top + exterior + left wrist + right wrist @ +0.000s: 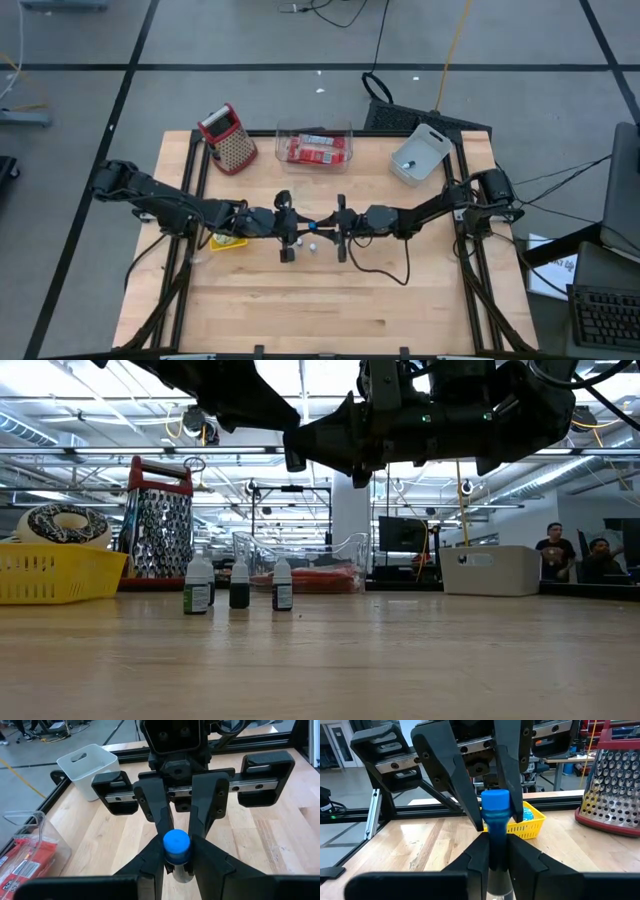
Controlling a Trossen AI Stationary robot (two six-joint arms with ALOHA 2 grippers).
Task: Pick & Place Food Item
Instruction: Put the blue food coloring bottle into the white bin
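Note:
A small bottle with a blue cap (pixel 176 844) hangs upright above the middle of the table (pixel 300 300), with both grippers shut on it. My left gripper (pixel 302 223) reaches it from the table's left and my right gripper (pixel 323 224) from the right, so the fingers meet tip to tip. Four more small bottles (pixel 240 585) stand on the table below them. The low view does not show the held bottle behind the dark grippers. My left gripper pinches the bottle just under its blue cap (pixel 176 864) between its two fingers. They slant down from the table's left. The bottle stands upright, clear of the table. My right gripper pinches the bottle's body below the cap (pixel 496 845) between its two fingers (pixel 476 860). They come level from the table's right.
A yellow basket (pixel 228 241) holding a doughnut (pixel 62 522) sits left of the grippers. Along the far edge stand a red-handled grater (pixel 228 138), a clear box of red packets (pixel 315 147) and a white bin (pixel 420 155). The near half of the table is bare wood.

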